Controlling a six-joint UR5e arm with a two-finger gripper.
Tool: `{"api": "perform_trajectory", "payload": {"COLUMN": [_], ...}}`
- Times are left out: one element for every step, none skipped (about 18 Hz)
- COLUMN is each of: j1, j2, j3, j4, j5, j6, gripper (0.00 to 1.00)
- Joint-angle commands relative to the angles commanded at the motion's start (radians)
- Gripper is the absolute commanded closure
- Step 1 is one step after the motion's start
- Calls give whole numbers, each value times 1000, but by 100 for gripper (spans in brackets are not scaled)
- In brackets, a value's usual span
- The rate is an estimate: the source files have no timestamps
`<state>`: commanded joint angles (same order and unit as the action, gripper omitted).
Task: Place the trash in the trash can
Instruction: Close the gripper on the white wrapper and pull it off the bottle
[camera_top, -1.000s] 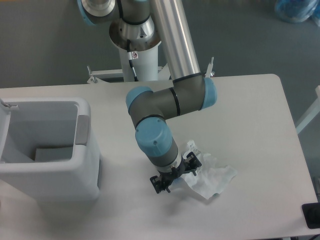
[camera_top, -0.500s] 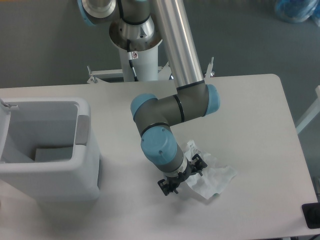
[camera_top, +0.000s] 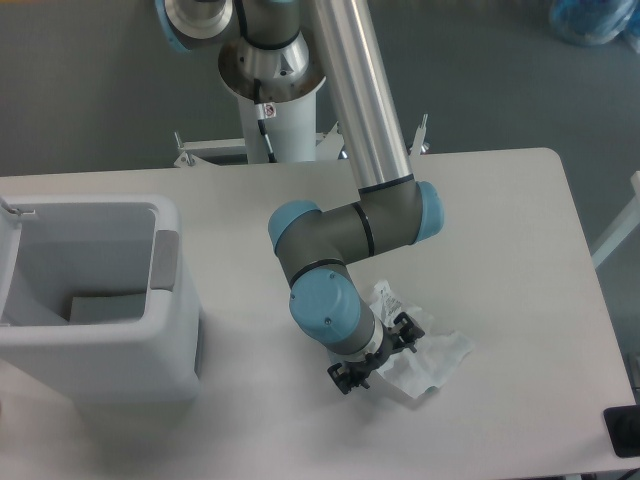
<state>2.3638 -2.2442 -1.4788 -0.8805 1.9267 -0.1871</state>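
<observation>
At the near right corner, a dark object (camera_top: 622, 432) is cut off by the frame edge at the rim of the white counter (camera_top: 500, 230). Just left of it, toward the middle of the near half, the crumpled translucent-white wrapper (camera_top: 425, 362) lies flat on the counter. Its small printed label (camera_top: 387, 296) sits at the far left edge of the crumple; dark marks show on it, but the print is too small to read. The gripper (camera_top: 373, 352) is down at the wrapper's left edge, its black fingers (camera_top: 404, 329) spread apart, one over the plastic and the other at the near left beside it. Whether they pinch the plastic cannot be told; the jaws look released rather than clenched. The grey and blue wrist and elbow of the arm (camera_top: 345, 225) rise above it toward the far side.

On the left, well apart from the wrapper, stands the trash can (camera_top: 120, 355), a boxy white bin with thick rounded walls and a grey panel (camera_top: 164, 258) on its right inner wall. A pale flat piece (camera_top: 105, 305) lies on its floor.

Beyond the counter's far edge the arm's base (camera_top: 270, 65) stands on a white pedestal, which bears a small sticker (camera_top: 268, 110) too small to read. A blue bag (camera_top: 595, 20) lies on the grey floor at the far right.
</observation>
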Motion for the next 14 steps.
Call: {"api": "perform_trajectory", "payload": {"j1": [3, 5, 9, 18, 20, 21, 23, 25, 26, 28, 31, 32, 34, 38], "j2": [-5, -6, -9, -12, -12, -14, -15, -15, -15, -15, -15, -14, -14, -11], "j3": [2, 2, 2, 5, 8, 8, 8, 8, 8, 9, 9, 9, 9, 9], "j4": [0, 0, 0, 2, 2, 2, 2, 2, 2, 2, 3, 3, 3, 3], "j5": [0, 0, -2, -3, -6, -9, -11, -12, -14, -15, -20, -31, -44, -55], "j6": [2, 3, 5, 5, 3, 3, 2, 3, 2, 3, 3, 2, 3, 3], "gripper": [1, 5, 9, 23, 32, 38, 45, 53, 60, 65, 76, 89, 100, 100]}}
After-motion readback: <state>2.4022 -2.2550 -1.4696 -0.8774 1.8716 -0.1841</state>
